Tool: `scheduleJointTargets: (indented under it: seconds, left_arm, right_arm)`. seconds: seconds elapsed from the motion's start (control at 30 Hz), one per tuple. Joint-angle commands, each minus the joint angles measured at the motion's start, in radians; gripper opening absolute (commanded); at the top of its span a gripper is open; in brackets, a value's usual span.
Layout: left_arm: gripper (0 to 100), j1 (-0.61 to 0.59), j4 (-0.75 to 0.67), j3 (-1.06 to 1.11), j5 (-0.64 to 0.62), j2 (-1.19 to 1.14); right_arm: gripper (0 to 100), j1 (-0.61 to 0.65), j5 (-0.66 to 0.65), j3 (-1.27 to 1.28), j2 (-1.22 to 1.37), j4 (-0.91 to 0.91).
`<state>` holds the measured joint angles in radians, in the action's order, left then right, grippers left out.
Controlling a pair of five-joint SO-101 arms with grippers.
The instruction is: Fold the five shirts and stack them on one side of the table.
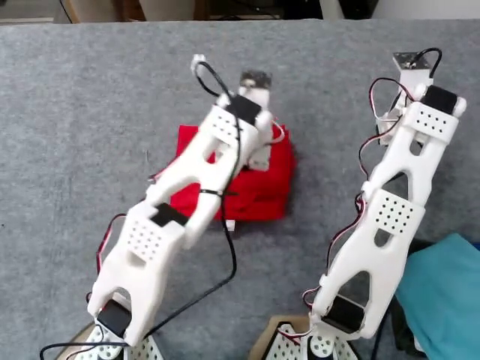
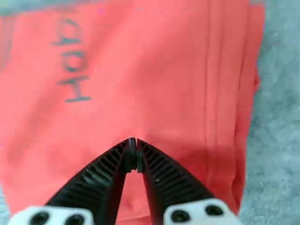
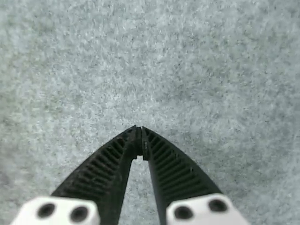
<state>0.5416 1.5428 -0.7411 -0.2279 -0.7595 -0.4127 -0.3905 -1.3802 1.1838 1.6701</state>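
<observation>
Red shirt (image 2: 154, 70) lies right under the left pincer (image 2: 132, 155), whose black ribbed jaws are pressed together at the tips with nothing visible between them. I cannot tell whether the tips touch the fabric. Dark print (image 2: 72, 61) runs across the shirt beyond the tips. Layered fold edges (image 2: 229, 93) line 1 side, next to the gray tabletop (image 2: 279, 140). The right pincer (image 3: 139, 140) also has its jaws together, tip to tip, over bare gray tabletop. In the high view the shirt is a folded rectangle near the middle of the tabletop, with the left arm (image 1: 187, 195) stretched across it. The right arm (image 1: 397, 187) extends well apart from the shirt. A teal cloth (image 1: 442, 292) lies at the tabletop's near edge, just beside the right arm's base.
</observation>
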Motion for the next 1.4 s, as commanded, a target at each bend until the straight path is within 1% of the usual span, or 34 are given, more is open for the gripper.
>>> scheduleJointTargets:
  seconds: [0.0, 0.13, 0.3, 0.43, 0.6, 0.73, 0.8, 0.87, 0.97, 1.03, 1.2, 1.27, 1.37]
  left_arm:
    - [2, 0.057, 0.014, -0.015, -0.008, -0.01]
    - [2, 0.11, 0.087, -0.087, -0.006, -0.012]
    - [2, 0.147, 0.178, -0.164, -0.005, -0.022]
    - [2, 0.158, 0.186, -0.137, -0.002, -0.022]
    - [2, 0.157, 0.163, -0.069, 0.0, -0.028]
    - [2, 0.155, 0.158, -0.078, 0.0, -0.018]
    - [2, 0.117, 0.173, -0.157, 0.0, 0.013]
    - [2, 0.054, 0.199, -0.273, -0.003, 0.058]
    - [2, -0.072, 0.213, -0.417, -0.002, 0.114]
    - [2, -0.172, 0.213, -0.468, -0.002, 0.133]
    - [2, -0.396, 0.207, -0.463, 0.011, 0.076]
    - [2, -0.448, 0.207, -0.465, 0.032, 0.012]
    - [2, -0.474, 0.198, -0.476, 0.035, -0.082]
  right_arm:
    - [0.5, -0.01, 0.0, -0.048, 0.002, -0.012]
    - [0.5, -0.01, 0.0, -0.045, 0.005, -0.025]
    - [0.5, -0.01, 0.0, -0.048, 0.005, -0.04]
    - [0.5, -0.01, -0.002, -0.048, 0.005, -0.04]
    - [0.5, -0.01, -0.002, -0.048, 0.004, -0.04]
    - [0.5, -0.005, -0.002, -0.05, -0.002, -0.038]
    - [0.5, 0.002, -0.006, -0.062, -0.012, -0.018]
    - [0.5, 0.018, -0.008, -0.082, -0.027, 0.009]
    - [0.5, 0.062, -0.008, -0.128, -0.062, 0.071]
    - [0.5, 0.114, -0.012, -0.143, -0.088, 0.11]
    - [0.5, 0.277, -0.026, -0.042, -0.18, 0.117]
    - [0.5, 0.351, -0.023, 0.038, -0.229, 0.117]
    - [0.5, 0.453, -0.021, 0.153, -0.294, 0.117]
